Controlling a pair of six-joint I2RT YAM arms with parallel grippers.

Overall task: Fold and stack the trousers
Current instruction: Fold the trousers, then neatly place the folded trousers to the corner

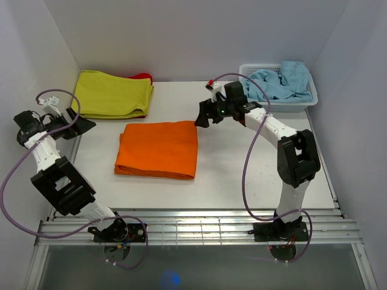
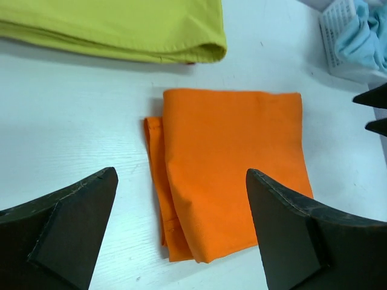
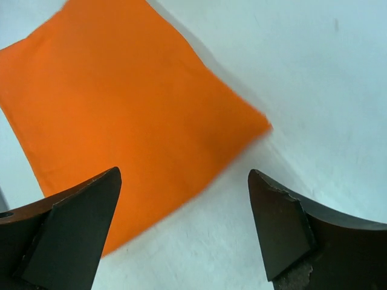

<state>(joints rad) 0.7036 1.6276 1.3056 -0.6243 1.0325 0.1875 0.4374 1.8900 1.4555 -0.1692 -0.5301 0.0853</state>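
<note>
The left gripper [image 1: 83, 125] has its jaws spread wide and released, with nothing between them. In its own wrist view the two dark fingers [image 2: 72, 229] frame the near part of the folded cloth from above, without touching it. The right gripper [image 1: 199, 119] is likewise released, its jaws wide apart and holding nothing. Its wrist view looks down past both fingers [image 3: 72, 229] onto one corner of the orange fabric and the bare white counter [image 3: 314, 72] beside it. The trousers [image 1: 158, 149] lie flat near the middle of the counter [image 1: 254, 175], folded into a neat, roughly square packet. A narrower under-layer peeks out along one side in the left wrist view [image 2: 233, 157]. Seen from above, the left gripper sits well apart from the trousers at about 9 o'clock, near the counter's edge. The right gripper hangs just at the packet's 1 o'clock corner. A folded yellow-green cloth [image 1: 112, 93] lies at 11 o'clock from the trousers, near but apart from them, with a bit of red fabric [image 1: 143, 77] showing behind it. At 2 o'clock, in the far corner, a white basket [image 1: 302, 104] holds a crumpled light blue garment [image 1: 281, 81].
</note>
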